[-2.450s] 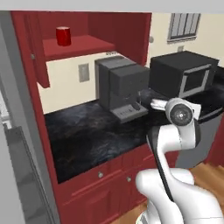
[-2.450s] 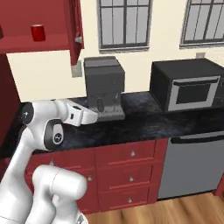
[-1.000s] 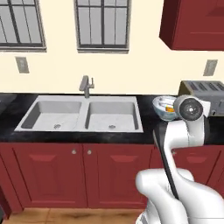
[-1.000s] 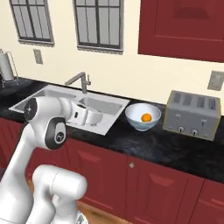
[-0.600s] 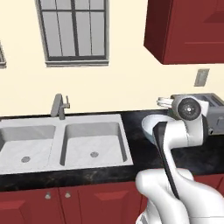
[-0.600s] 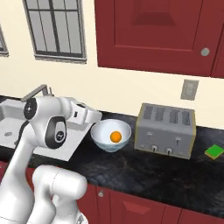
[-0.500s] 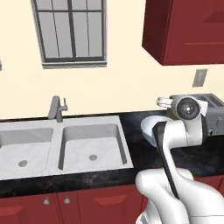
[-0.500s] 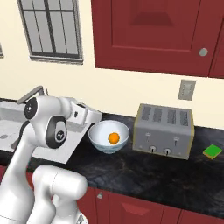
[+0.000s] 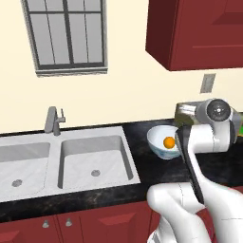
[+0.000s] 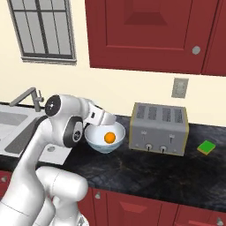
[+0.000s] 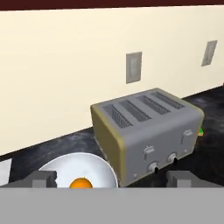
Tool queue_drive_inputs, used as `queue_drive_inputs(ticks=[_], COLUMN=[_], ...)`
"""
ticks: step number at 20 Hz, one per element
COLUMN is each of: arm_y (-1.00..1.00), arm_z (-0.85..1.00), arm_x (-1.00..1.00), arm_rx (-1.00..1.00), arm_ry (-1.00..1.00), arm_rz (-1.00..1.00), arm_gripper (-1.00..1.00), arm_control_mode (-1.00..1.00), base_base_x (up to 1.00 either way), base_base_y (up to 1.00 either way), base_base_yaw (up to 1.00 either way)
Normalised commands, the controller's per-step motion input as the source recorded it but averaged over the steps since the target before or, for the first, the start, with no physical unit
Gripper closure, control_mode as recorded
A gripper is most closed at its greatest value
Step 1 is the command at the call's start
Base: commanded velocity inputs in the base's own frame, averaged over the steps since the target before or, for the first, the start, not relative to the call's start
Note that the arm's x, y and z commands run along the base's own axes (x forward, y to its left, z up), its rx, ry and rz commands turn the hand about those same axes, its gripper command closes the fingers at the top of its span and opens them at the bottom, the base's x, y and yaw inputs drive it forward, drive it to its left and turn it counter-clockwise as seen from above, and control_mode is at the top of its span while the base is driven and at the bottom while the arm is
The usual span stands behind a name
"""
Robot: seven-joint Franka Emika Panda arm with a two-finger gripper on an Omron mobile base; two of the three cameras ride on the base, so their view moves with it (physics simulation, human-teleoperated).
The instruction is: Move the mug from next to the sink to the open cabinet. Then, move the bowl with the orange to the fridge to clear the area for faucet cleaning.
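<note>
The white bowl (image 10: pixel 105 138) stands on the black counter just right of the sink (image 9: pixel 66 156), with the orange (image 10: pixel 109 137) inside it. My gripper (image 10: pixel 112 120) hangs just above the bowl's near rim and is open, holding nothing. In the hand view the bowl (image 11: pixel 76 168) and orange (image 11: pixel 80 183) lie low between my gripper's (image 11: pixel 113 179) spread fingertips (image 11: pixel 43 178). The grey faucet (image 9: pixel 53 121) rises behind the sink's two basins. The mug, the open cabinet and the fridge are out of view.
A grey four-slot toaster (image 10: pixel 160 128) stands close to the right of the bowl, and a green sponge (image 10: pixel 206 147) lies beyond it. Closed dark red cabinets (image 10: pixel 145 35) hang above. A wall outlet (image 10: pixel 179 88) sits over the toaster.
The base has driven along the counter from the coffee machine past the sink, so the whole scene shifted. The bowl now sits directly under my hand. My gripper stayed open.
</note>
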Motion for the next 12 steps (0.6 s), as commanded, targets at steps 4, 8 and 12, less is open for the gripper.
queue_drive_inputs(ticks=[4, 8, 12], arm_y=[-0.51, -0.21, -0.09], arm_z=[-0.29, -0.9, -0.98], arm_x=[0.46, 0.29, -0.04], arm_rx=[0.3, 0.3, 0.3], arm_ry=[0.72, 0.73, 0.08], arm_rz=[0.04, 0.05, 0.0], arm_gripper=[-1.0, -1.0, -1.0], arm_control_mode=[-1.0, -1.0, -1.0], base_base_x=[0.0, 0.0, 0.0], base_base_y=[0.0, 0.0, 0.0], base_base_yaw=[0.0, 0.0, 0.0])
